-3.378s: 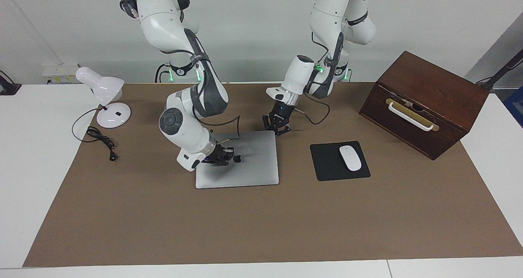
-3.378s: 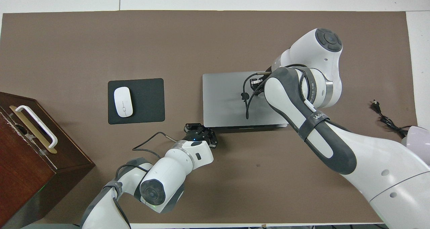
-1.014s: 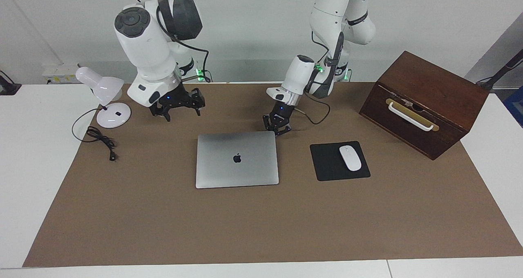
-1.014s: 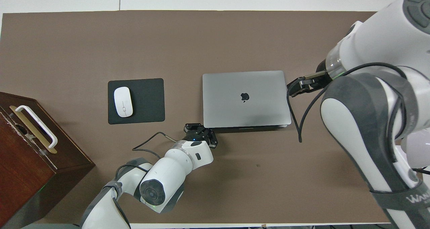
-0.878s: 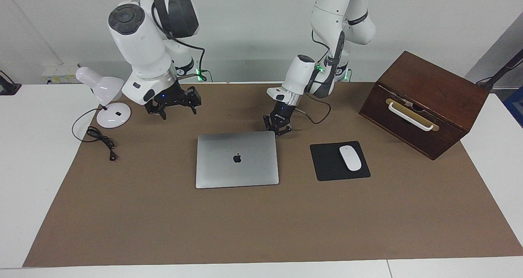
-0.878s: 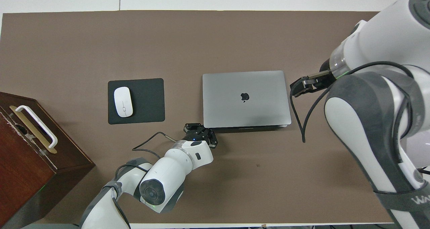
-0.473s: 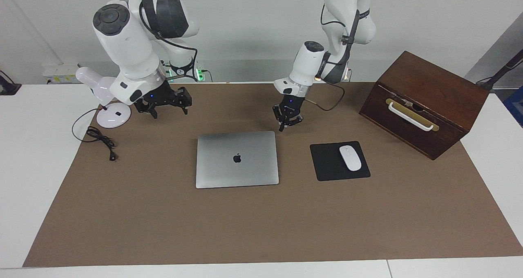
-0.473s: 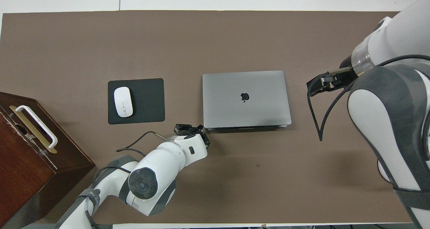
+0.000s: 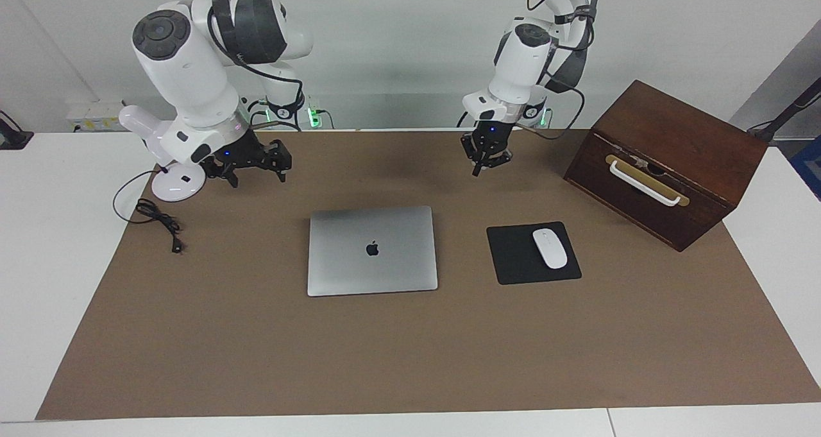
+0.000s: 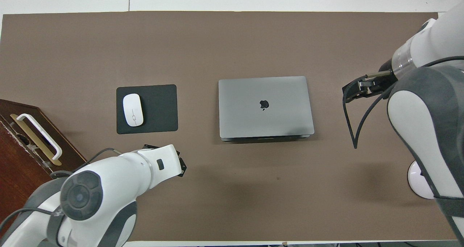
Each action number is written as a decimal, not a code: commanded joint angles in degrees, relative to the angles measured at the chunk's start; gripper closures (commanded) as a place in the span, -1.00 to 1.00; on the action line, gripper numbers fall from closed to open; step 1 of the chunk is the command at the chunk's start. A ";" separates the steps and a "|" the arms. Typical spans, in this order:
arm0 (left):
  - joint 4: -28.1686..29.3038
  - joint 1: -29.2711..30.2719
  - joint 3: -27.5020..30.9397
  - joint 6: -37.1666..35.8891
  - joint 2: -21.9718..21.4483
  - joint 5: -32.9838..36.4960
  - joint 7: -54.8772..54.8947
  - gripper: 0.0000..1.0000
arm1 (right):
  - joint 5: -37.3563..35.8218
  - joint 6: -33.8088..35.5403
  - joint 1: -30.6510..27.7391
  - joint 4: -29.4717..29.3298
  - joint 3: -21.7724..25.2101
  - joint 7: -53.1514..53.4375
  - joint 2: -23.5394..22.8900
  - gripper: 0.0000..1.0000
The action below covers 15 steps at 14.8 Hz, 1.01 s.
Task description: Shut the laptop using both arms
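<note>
The silver-grey laptop (image 9: 372, 251) lies closed and flat in the middle of the brown mat, with its apple logo facing up. It also shows in the overhead view (image 10: 264, 107). My right gripper (image 9: 256, 169) is open and empty. It hangs in the air over the mat between the laptop and the lamp, apart from both, and shows in the overhead view (image 10: 351, 94). My left gripper (image 9: 485, 162) hangs over the mat near the mouse pad, clear of the laptop and holding nothing. In the overhead view its wrist mostly covers it.
A black mouse pad (image 9: 513, 257) with a white mouse (image 9: 550, 248) lies beside the laptop toward the left arm's end. A dark wooden box (image 9: 667, 161) with a white handle stands at that end. A white desk lamp (image 9: 170, 167) and its cable (image 9: 157, 222) are at the right arm's end.
The right gripper left the laptop's lid, rose and drew back toward the lamp. The left gripper rose from the laptop's corner and pulled back toward its base. The laptop stayed closed.
</note>
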State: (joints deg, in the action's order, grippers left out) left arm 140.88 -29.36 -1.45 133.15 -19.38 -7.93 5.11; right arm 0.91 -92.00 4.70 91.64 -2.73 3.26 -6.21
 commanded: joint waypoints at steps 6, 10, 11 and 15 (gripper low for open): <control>-11.42 14.49 -0.14 -19.06 -1.19 0.37 7.46 -0.76 | -3.90 0.94 -0.04 5.21 -1.40 1.13 4.80 -1.00; -16.42 21.79 -0.22 -24.07 -0.40 2.39 7.37 -1.00 | -3.90 -3.18 -0.22 10.56 -1.40 1.13 8.13 -1.00; -18.00 23.72 -0.22 -25.30 0.04 2.39 7.28 -1.00 | -3.90 -3.88 -0.22 10.58 -1.40 0.87 8.14 -1.00; -28.62 27.95 -0.14 -29.52 5.56 2.48 7.11 -1.00 | -3.82 -4.94 -1.53 9.70 -1.31 -1.50 7.44 -1.00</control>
State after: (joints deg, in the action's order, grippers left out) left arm 120.03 -3.22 -0.98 107.72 -18.87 -6.33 12.22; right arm -1.58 -95.51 4.54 99.51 -3.45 3.04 -0.14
